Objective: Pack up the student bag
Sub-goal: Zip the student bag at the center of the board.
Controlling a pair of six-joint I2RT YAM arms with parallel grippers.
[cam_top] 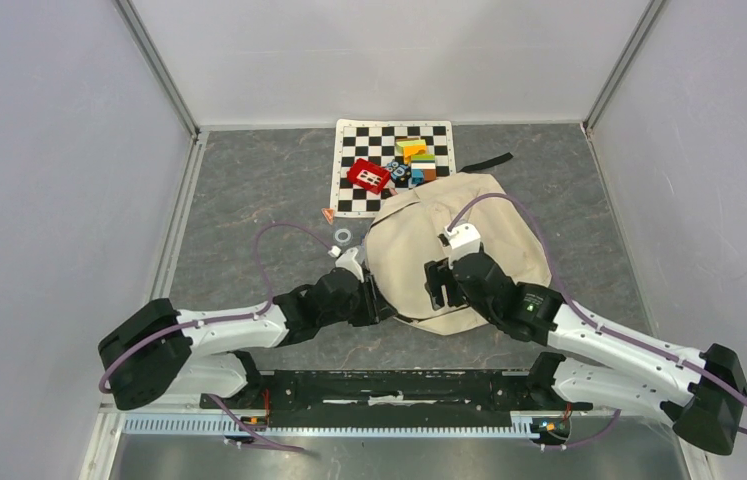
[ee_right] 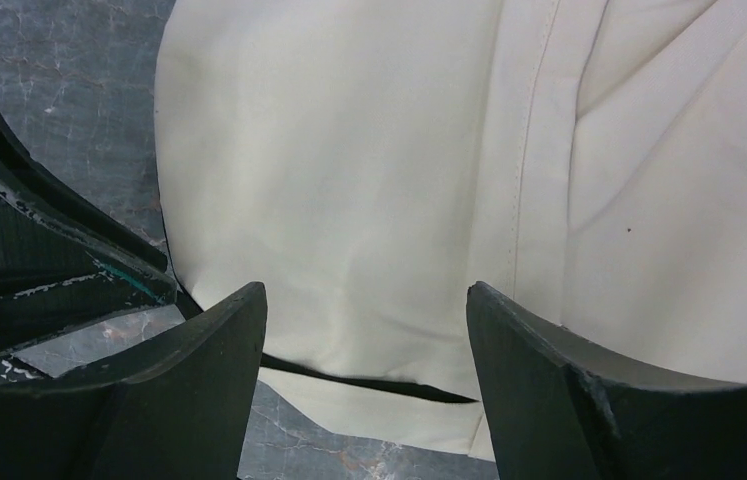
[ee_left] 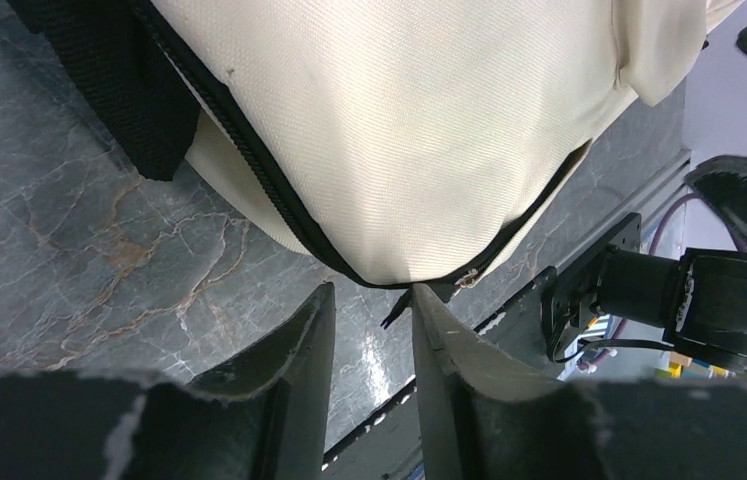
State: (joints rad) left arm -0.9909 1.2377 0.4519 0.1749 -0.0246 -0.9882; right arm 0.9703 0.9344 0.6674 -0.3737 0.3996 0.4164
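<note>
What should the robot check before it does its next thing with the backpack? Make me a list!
1. Student bag open for packing: not ok, no opening shows; zipper looks shut.
2. Left fingers at the zipper edge: ok, slightly apart there.
3. Black tab gripped: not ok, a gap shows beside it.
4. Right fingers open: ok, wide apart above the fabric.
5. Toy blocks ready: ok, on the checkered mat behind the bag.
</note>
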